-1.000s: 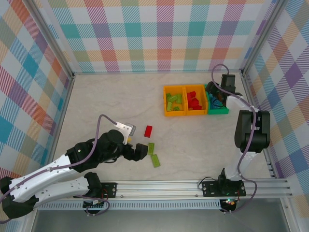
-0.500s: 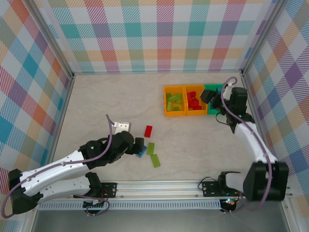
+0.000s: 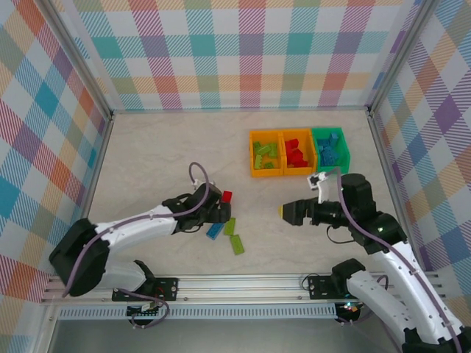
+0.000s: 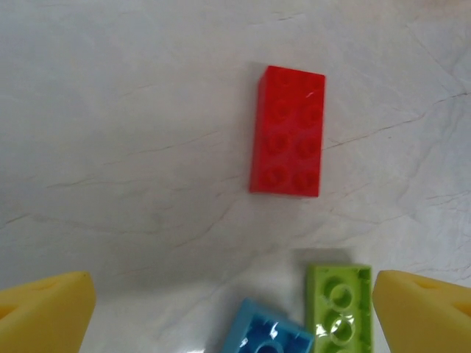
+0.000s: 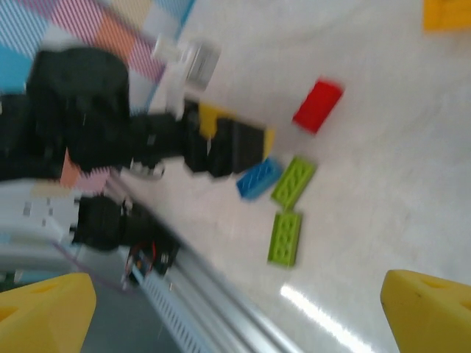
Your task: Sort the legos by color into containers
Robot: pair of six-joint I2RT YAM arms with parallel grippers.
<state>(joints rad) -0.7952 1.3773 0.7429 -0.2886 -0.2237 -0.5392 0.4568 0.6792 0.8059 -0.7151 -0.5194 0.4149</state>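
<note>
The left hand (image 4: 235,312) is spread wide and holds nothing. Its yellow fingertips (image 4: 44,312) flank a blue lego (image 4: 265,340) and a lime lego (image 4: 338,312). A red studded lego (image 4: 287,141) lies just beyond them on the tabletop (image 4: 132,110). The right hand (image 3: 285,212), also wide, hovers well apart. Two orange containers (image 3: 251,154) and a green container (image 3: 346,151) sit touching in a row, holding lime, red and blue bricks.

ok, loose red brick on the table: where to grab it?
Across its two long sides, from straight above. The red brick lies flat, studs up, both long sides free; the green brick and blue brick sit off one short end.
</note>
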